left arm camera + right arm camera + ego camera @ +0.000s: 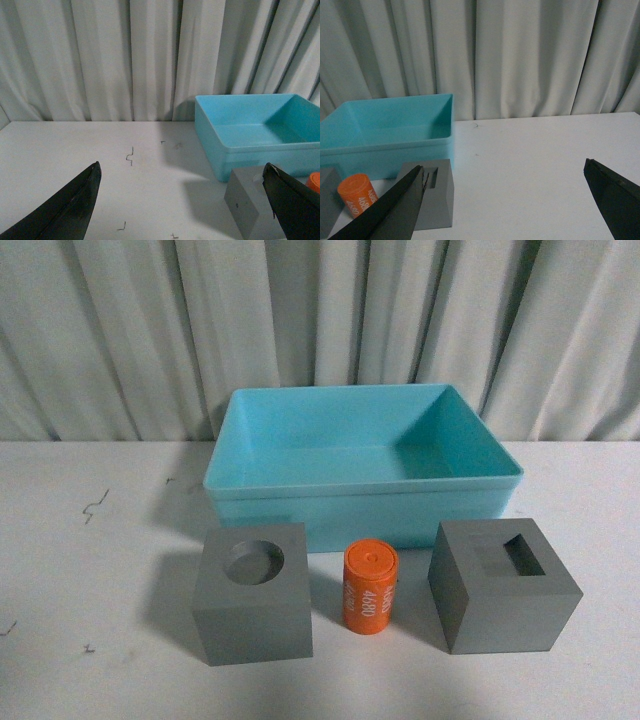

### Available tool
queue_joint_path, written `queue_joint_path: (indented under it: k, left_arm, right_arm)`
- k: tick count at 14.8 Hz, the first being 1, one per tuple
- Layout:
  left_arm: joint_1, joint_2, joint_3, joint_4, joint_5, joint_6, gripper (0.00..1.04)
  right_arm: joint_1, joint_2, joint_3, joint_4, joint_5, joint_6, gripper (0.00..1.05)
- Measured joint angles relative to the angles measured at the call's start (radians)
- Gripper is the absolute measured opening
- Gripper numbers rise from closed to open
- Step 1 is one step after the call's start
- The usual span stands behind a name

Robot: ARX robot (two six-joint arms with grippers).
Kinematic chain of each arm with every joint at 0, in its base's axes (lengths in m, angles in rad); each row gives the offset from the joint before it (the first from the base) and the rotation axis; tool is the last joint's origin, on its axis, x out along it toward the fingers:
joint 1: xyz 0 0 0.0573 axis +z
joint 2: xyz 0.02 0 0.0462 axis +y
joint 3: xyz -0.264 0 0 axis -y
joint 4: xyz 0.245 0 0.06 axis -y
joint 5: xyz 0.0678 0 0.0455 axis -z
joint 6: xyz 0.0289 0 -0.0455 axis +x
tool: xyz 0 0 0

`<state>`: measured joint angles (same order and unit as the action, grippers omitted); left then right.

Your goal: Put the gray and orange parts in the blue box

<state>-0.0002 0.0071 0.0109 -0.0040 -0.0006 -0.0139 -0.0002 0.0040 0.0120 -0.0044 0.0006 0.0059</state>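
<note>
In the front view the blue box [360, 502] stands empty on the white table. In front of it sit a gray cube with a round recess [252, 592], an orange cylinder with white lettering [370, 588] and a gray cube with a rectangular recess [503, 586]. Neither arm shows there. My left gripper [182, 170] is open and empty, left of the round-recess cube [246, 204]; the box [260, 131] lies beyond. My right gripper [505, 170] is open and empty, right of the rectangular-recess cube [436, 194], the cylinder [356, 194] and the box [385, 131].
A pleated light curtain [320, 320] closes off the back of the table. The white tabletop [90, 540] carries small dark scratch marks [130, 156] on its left side.
</note>
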Motion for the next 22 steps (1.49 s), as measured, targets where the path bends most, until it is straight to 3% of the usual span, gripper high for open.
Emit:
queue_joint_path:
  k: [3,4,5,8,10,13,19,22]
  left_arm:
    - [0.000,0.000,0.000,0.000,0.000,0.000,0.98]
    - [0.000,0.000,0.000,0.000,0.000,0.000,0.98]
    - [0.000,0.000,0.000,0.001,0.000,0.000,0.98]
    - [0.000,0.000,0.000,0.000,0.000,0.000,0.98]
    - [0.000,0.000,0.000,0.000,0.001,0.000,0.98]
    - [0.000,0.000,0.000,0.000,0.000,0.000,0.98]
    - [0.000,0.000,0.000,0.000,0.000,0.000,0.98]
    - [0.000,0.000,0.000,0.000,0.000,0.000,0.98]
  right_arm:
    - [0.000,0.002,0.000,-0.007,0.000,0.001,0.98]
    - [-0.029,0.143,0.093,-0.231,-0.035,0.050,0.98]
    - [-0.119,0.457,0.205,-0.181,-0.112,0.068,0.98]
    - [-0.118,0.948,0.415,0.151,-0.260,-0.042,0.98]
    - [-0.048,1.240,0.447,0.254,-0.262,-0.089,0.98]
    - [0.055,1.472,0.547,0.380,-0.182,-0.096,0.98]
    - [0.126,1.850,0.692,0.445,-0.048,0.003,0.98]
    - [0.127,1.862,0.707,0.441,-0.038,0.014,0.98]
